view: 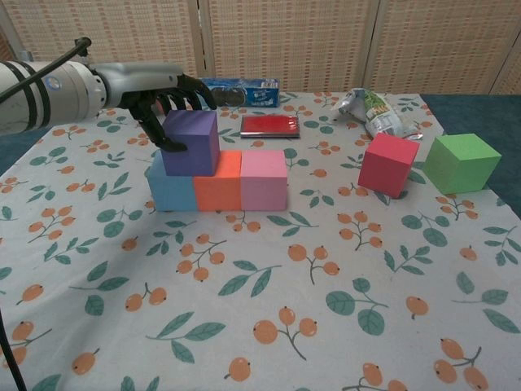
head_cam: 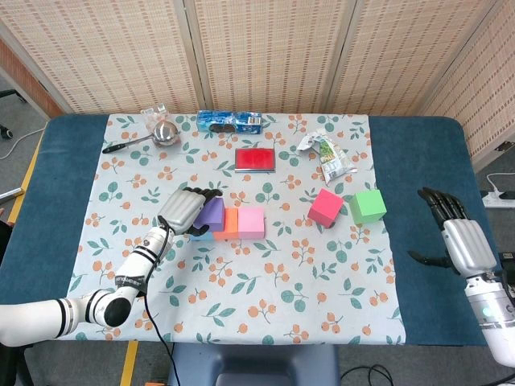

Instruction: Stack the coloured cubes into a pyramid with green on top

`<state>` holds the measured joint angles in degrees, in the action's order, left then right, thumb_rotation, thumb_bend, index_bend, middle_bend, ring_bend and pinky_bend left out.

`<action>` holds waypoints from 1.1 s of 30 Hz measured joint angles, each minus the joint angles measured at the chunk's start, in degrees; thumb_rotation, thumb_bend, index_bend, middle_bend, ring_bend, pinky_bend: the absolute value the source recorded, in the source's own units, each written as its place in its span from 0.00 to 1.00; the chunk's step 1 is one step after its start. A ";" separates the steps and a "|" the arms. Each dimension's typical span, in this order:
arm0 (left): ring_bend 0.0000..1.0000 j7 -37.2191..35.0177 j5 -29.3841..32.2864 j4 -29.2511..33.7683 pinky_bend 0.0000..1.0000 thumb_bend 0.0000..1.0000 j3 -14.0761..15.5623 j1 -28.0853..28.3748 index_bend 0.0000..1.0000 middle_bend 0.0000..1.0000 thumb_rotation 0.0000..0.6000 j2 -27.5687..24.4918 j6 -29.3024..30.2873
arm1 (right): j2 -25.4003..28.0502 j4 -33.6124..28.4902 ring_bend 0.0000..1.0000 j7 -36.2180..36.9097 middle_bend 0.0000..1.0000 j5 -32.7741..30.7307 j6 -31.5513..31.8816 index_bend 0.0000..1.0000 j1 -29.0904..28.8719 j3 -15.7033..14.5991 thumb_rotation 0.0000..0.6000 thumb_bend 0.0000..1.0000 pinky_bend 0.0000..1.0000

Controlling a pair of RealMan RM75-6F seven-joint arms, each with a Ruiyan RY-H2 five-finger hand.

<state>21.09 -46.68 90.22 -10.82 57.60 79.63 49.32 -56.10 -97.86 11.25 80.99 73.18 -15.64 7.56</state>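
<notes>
1. Woven-reed screens back a blue worktop (head_cam: pixel 48 185) under a berry-print cloth (head_cam: pixel 265 289). In the head view, the left robot hand (head_cam: pixel 183 211) cups the matte purple cube (head_cam: pixel 212 211) on the blue-orange-pink row. The magenta cube (head_cam: pixel 326 207) and green cube (head_cam: pixel 368 206) sit near each other, well right. The right robot hand (head_cam: pixel 459 237) hovers spread and empty.

2. Chest view: dark fingers (view: pixel 167 110) touch the purple cube's (view: pixel 191 143) far and near faces; whether they grip it, I cannot tell. The cubes look light, stiff and square-edged, probably foam, so opposite flat faces suit a pinch. The green cube (view: pixel 461 163) stands untouched.
</notes>
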 measured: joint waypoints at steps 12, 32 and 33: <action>0.27 0.44 0.31 0.46 0.28 0.32 -0.23 -0.08 0.21 0.29 1.00 0.08 0.71 | 0.16 -0.10 0.00 0.07 0.03 0.07 0.12 0.00 0.18 0.01 1.00 0.02 0.00; 0.20 0.23 0.16 -0.03 0.28 0.32 -0.13 -0.15 0.19 0.23 1.00 0.44 0.31 | 0.15 -0.09 0.00 0.23 0.03 0.00 0.16 0.00 0.35 0.05 1.00 0.02 0.00; 0.20 0.28 0.24 -0.04 0.28 0.33 -0.12 -0.11 0.18 0.22 1.00 0.43 0.21 | 0.16 -0.07 0.00 0.28 0.03 -0.03 0.14 0.00 0.35 0.05 1.00 0.02 0.00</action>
<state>21.36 -46.44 90.18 -10.94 57.49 80.06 49.53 -55.94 -97.92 11.52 80.97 73.32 -15.29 7.61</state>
